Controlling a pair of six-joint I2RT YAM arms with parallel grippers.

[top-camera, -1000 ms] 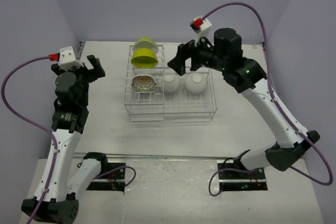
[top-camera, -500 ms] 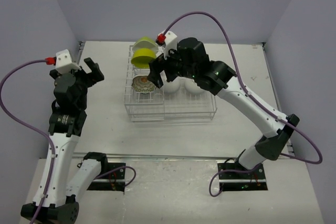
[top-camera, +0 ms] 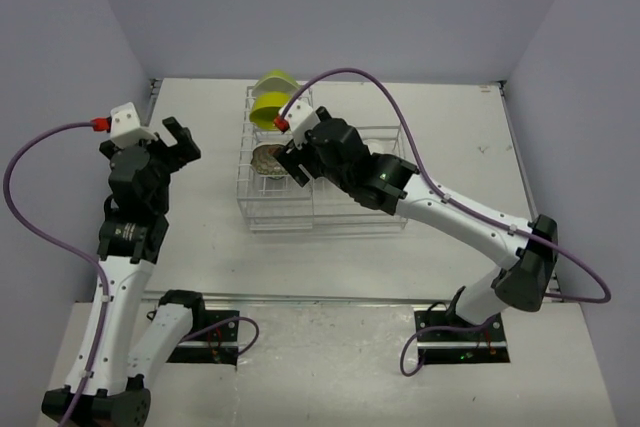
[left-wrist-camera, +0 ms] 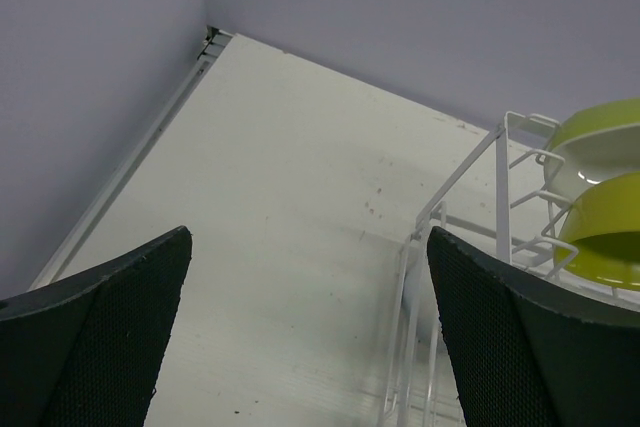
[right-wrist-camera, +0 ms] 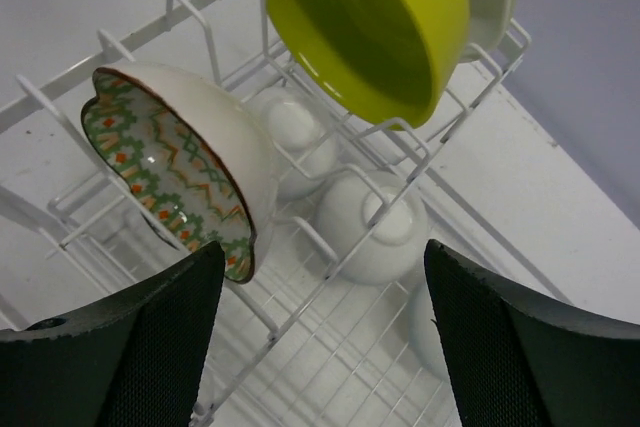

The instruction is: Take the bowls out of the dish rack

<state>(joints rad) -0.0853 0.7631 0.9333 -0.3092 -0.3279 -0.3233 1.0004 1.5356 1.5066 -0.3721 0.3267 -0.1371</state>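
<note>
The white wire dish rack stands mid-table. Two lime-yellow bowls lean in its slotted far-left end. The patterned bowl stands on edge in front of them. My right gripper is open and hovers over the rack beside the patterned bowl. In the right wrist view its open gripper frames the rack wires, with the patterned bowl at the left, a lime bowl above, and white upturned bowls between. My left gripper is open and empty, left of the rack.
The left wrist view shows the open gripper over bare table, the rack's corner and the lime bowls at the right. Lilac walls close in the left, back and right. The right arm spans the rack's right half.
My right arm has swung left from over the white bowls to beside the patterned bowl. My left arm has shifted only slightly.
</note>
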